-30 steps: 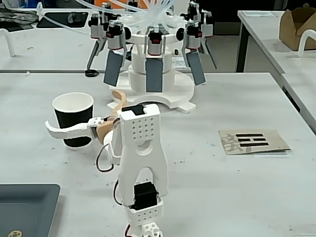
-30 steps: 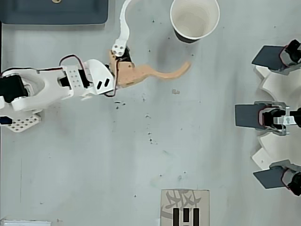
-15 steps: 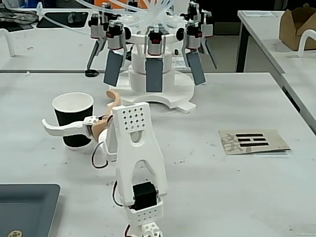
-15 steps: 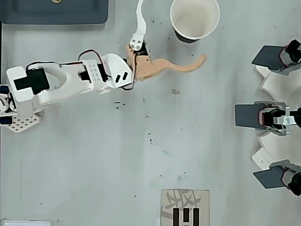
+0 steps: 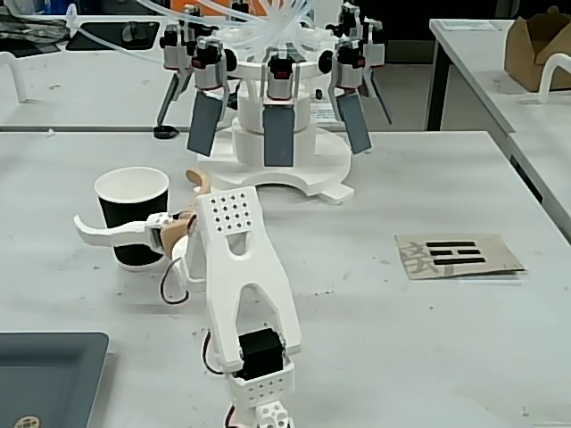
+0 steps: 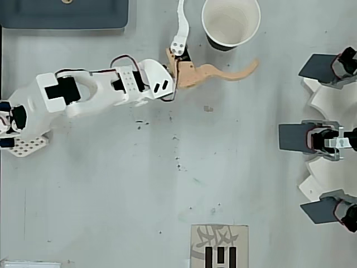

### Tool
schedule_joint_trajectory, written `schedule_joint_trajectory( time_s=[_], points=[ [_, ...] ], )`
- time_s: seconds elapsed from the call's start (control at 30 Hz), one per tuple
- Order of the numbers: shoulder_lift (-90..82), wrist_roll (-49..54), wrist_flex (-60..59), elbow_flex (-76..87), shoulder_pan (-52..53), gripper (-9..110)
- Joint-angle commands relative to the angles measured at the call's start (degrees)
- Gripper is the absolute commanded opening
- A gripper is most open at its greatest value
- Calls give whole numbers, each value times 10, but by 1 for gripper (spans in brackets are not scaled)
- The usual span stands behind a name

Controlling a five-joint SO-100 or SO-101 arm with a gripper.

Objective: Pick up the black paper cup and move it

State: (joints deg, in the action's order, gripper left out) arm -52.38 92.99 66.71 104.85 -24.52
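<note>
- On the grey counter (image 6: pixel 234 167), we see the black paper cup (image 6: pixel 230 23) upright between the spread fingers of the end effector (image 6: pixel 218 30).
- Arm stretched low toward it.

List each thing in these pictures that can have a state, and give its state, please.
black paper cup: upright, empty, standing on the table, not gripped.
gripper: open wide, the cup partly between its fingers.
dark tray: flat at the table corner, contents mostly out of view.
printed card: lying flat.

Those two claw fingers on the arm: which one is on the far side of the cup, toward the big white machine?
The tan finger; the white finger is on the cup's other side, towards the arm's base.
</note>
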Motion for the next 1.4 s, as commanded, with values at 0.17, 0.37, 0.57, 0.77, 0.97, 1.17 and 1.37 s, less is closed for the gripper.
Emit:
schedule_joint_trajectory(
  time_s=[0.17, 0.37, 0.57, 0.77, 0.97, 1.17, 1.37],
  points=[
    [27, -11, -34, -107, -26, 58],
    [44, -19, -59, -140, -38, 58],
    [44, -22, -70, -136, -40, 58],
    [22, -26, -102, -112, -40, 55],
    [10, -34, -101, -96, -40, 50],
    [-1, -45, -99, -96, -39, 39],
    [-7, -53, -91, -93, -39, 36]
  ],
)
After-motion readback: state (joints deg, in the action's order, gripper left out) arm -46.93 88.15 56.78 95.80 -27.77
